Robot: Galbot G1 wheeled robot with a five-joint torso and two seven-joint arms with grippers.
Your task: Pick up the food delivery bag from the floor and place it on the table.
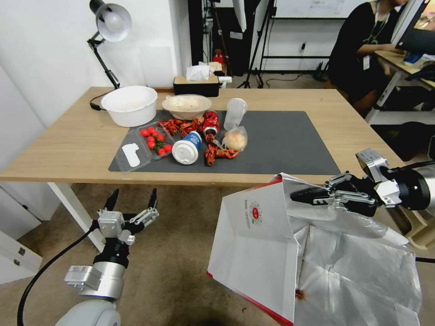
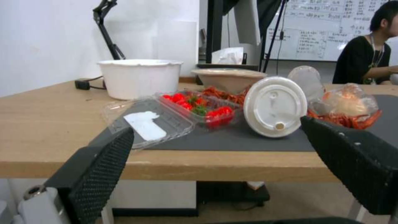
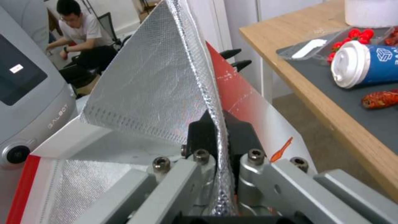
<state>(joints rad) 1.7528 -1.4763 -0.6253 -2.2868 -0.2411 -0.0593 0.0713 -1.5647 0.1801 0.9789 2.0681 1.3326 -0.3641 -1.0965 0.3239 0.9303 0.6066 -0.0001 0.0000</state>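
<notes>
Below the tabletop's (image 1: 81, 149) near edge, my right end effector (image 1: 301, 195) pinches the delivery bag's (image 1: 258, 253) foil rim. Thin grip may slip; the bag could sweep the cup (image 1: 186, 148). Left end effector (image 1: 132, 199) gapes, idle.

white wall (image 1: 45, 54), desk lamp (image 1: 111, 22), whiteboard (image 2: 331, 28)

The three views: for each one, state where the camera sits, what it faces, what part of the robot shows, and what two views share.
Head: high, facing down at the table; both arms show, right tool pinching the bag.
Left wrist: behind the open left tool, level with the table edge.
Right wrist: behind the right tool, shut on the bag's rim.
Shared: the cup, in all three views.
</notes>
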